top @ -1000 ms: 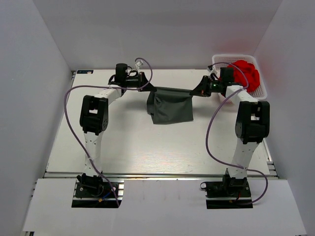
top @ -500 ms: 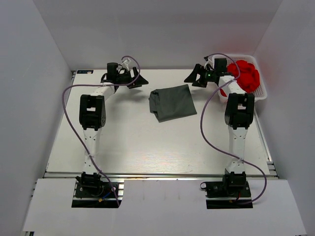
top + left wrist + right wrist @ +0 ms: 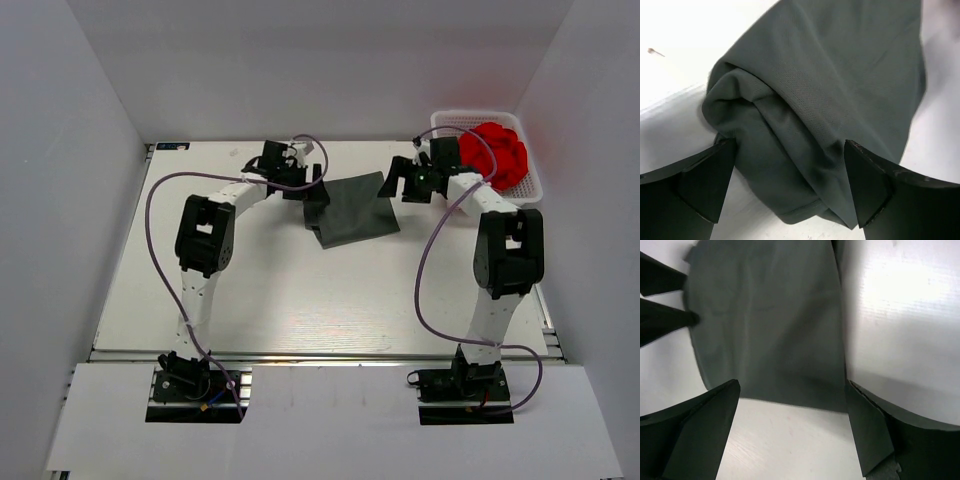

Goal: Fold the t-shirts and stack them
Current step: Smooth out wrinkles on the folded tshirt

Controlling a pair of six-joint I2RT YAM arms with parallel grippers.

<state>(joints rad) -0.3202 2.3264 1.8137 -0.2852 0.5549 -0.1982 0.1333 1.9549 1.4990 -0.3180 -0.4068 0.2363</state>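
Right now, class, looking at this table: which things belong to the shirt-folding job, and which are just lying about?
Job in hand:
- grey t-shirt, folded on the table
- left fingers, open at its bunched edge
- right fingers, open at its other side

Also part of the job:
- white basket, far right corner
- red bundle inside it

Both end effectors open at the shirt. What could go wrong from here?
Left end effector straddles a bunched corner of the shirt: closing there could grab several layers and pull the fold open.
Right end effector sits over its flat edge: a pinch may catch only the top layer or miss.
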